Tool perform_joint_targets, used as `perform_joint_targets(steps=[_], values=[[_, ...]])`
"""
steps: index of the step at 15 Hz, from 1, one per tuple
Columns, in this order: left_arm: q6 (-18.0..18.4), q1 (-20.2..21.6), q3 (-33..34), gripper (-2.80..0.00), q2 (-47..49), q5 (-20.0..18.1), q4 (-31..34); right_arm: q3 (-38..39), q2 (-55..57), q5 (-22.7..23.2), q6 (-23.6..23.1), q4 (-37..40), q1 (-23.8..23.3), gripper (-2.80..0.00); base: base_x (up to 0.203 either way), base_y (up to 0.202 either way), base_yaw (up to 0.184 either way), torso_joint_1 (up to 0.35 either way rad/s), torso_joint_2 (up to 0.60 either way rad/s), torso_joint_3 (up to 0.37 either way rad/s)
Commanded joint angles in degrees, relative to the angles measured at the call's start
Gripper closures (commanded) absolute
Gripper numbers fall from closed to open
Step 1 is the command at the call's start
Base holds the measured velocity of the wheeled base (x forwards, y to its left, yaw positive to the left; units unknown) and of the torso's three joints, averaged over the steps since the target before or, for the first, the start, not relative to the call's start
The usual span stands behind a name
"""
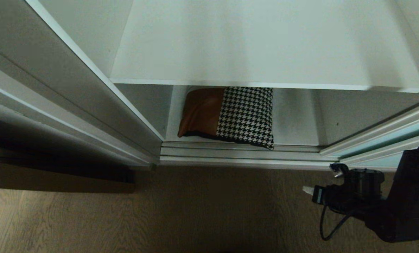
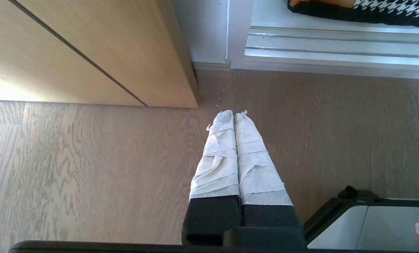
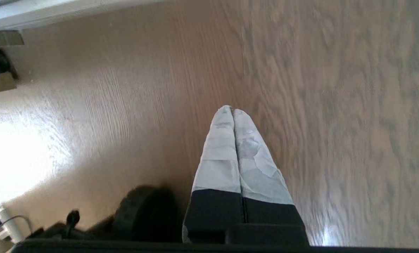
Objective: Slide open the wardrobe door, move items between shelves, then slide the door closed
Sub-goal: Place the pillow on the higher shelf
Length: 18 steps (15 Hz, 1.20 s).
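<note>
The cushion [image 1: 227,116], tan leather and houndstooth with black edging, lies on the lowest shelf [image 1: 295,123] of the wardrobe; its near edge also shows in the left wrist view [image 2: 371,10]. Above it is a bare white shelf [image 1: 265,52]. The sliding wardrobe door [image 1: 381,144], pale aqua in a silvery frame, stands pushed to the right, leaving the opening uncovered. My right gripper [image 1: 307,190] hangs low at the right over the floor, short of the wardrobe, shut and holding nothing [image 3: 232,109]. My left gripper [image 2: 234,114] is also shut and holding nothing, pointing at the floor near the wardrobe's left corner.
Silvery sliding tracks [image 1: 241,153] run along the wardrobe's base. A light-brown wooden door [image 2: 89,52] stands left of the wardrobe. Wood floor [image 1: 160,211] lies in front. Part of my base [image 2: 388,225] shows beside the left gripper.
</note>
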Motion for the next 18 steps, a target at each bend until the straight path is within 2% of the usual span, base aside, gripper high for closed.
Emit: perform_joint_targets(steps=[1,3,5,10,11,12,18], values=[[0.0,0.0,0.1,0.0,0.1,0.0,0.0,-3.1,1.4,-0.1,0.4,0.2,1.3,0.0,0.0,0.0,0.0,0.0,0.0,0.0],[0.0,0.0,0.1,0.0,0.1,0.0,0.0,-5.6,1.0,-0.1,1.2,2.2,2.7,0.0,0.0,0.0,0.0,0.0,0.0,0.0],[0.0,0.0,0.1,0.0,0.1,0.0,0.0,-6.2,-0.2,-0.2,5.5,2.3,5.4,0.0,0.0,0.0,0.0,0.0,0.0,0.0],[0.0,0.0,0.1,0.0,0.1,0.0,0.0,-7.1,-0.3,-0.2,6.6,2.6,9.0,0.0,0.0,0.0,0.0,0.0,0.0,0.0],[0.0,0.0,0.1,0.0,0.1,0.0,0.0,-8.4,-0.1,-0.2,6.8,2.8,9.0,-0.29,0.0,0.0,0.0,0.0,0.0,0.0],[0.0,0.0,0.1,0.0,0.1,0.0,0.0,-9.2,-0.4,-0.2,6.9,3.2,9.0,-2.8,0.0,0.0,0.0,0.0,0.0,0.0],[0.0,0.0,0.1,0.0,0.1,0.0,0.0,-16.7,1.4,-0.2,8.5,3.9,9.5,-2.8,0.0,0.0,0.0,0.0,0.0,0.0]])
